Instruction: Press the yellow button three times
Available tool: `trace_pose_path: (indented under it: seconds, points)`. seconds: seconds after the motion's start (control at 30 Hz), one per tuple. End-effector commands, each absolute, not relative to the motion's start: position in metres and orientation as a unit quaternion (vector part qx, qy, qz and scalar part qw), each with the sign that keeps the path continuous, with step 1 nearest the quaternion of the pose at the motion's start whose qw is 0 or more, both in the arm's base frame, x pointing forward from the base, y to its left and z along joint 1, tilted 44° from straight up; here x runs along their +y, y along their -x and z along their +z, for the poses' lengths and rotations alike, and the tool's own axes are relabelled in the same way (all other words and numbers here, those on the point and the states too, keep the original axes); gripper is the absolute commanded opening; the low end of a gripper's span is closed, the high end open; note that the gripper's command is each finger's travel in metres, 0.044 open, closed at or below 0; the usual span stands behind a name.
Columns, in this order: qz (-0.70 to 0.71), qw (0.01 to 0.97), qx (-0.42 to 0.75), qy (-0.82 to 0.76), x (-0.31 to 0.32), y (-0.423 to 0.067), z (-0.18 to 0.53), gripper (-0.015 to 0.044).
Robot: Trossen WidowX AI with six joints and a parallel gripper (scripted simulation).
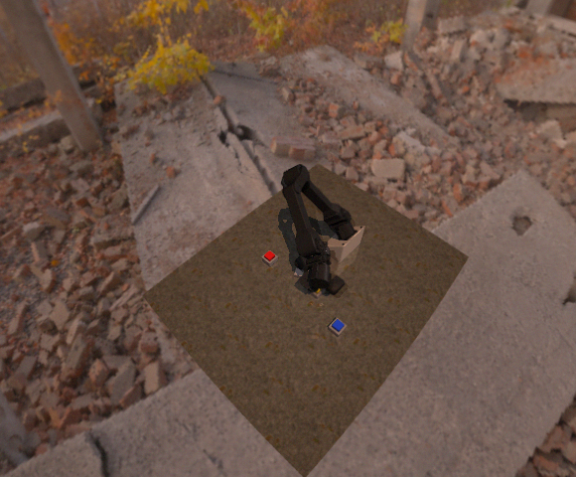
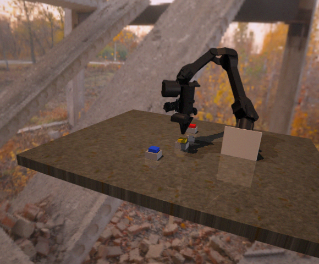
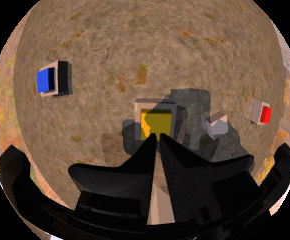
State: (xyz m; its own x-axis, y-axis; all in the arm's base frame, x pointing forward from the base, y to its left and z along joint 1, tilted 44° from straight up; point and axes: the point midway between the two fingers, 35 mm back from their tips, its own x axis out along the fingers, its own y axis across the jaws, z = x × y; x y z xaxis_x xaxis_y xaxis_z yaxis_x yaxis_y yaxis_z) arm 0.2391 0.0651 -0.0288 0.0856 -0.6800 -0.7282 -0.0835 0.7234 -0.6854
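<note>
Two fingers pressed together and holding nothing: my gripper (image 2: 183, 131) hangs tip-down just above the yellow button (image 2: 182, 140), near the middle of the exterior frame, a small gap between them. A small grey block (image 2: 191, 138) sits just right of it. I see the red button (image 2: 192, 125) behind, the blue button (image 2: 153, 149) lower left, all on the brown table (image 2: 267, 198).
</note>
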Motion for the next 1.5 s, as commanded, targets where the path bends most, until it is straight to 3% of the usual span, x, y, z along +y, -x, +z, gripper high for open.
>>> trace_pose_path:
  seconds: [0.0, 0.77, 1.47]
  points:
    - [-0.224, 0.673, 0.641, 0.294, 0.067, -0.239, -0.025, 0.002]
    - [-0.224, 0.673, 0.64, 0.295, 0.043, -0.242, -0.05, 0.002]
    - [-0.224, 0.674, 0.64, 0.293, 0.06, -0.241, -0.033, 0.002]
